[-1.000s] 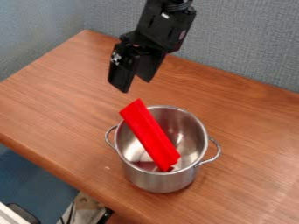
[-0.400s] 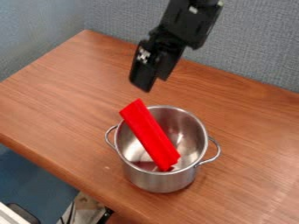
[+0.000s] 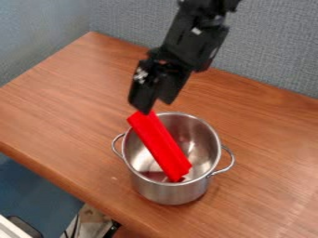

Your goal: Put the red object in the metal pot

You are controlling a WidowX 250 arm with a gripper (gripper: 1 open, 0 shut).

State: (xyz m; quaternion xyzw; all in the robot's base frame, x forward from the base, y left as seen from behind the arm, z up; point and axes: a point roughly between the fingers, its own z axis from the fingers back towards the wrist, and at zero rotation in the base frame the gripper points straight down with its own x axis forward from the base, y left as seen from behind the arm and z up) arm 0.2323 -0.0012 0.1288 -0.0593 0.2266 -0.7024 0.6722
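Camera view, looking down from an angle. The desk (image 3: pixel 50 102) is filling most of the frame: brown wood grain, its near edge running diagonally toward the lower right, with a grey wall showing behind its far edge.

The arm is reaching in from the top of the frame, black and blocky, angling steeply downward and toward the left. Its hand (image 3: pixel 147 93) is hanging just above the upper end of the bar, with nothing between the fingers; the fingers are standing apart, open. Whether a fingertip is touching the bar, I cannot tell from this angle.

The pot (image 3: pixel 199 181) is sitting upright near the front edge of the desk, shiny steel, lidless, with a small loop handle showing on each side.

The bar (image 3: pixel 159 144) is resting inside the pot, leaning at a slant. Its lower end is sitting down in the pot toward the near right wall. Its upper end is sticking out above the rim at the far left, leaning on that rim. It is bright red, flat and plain.
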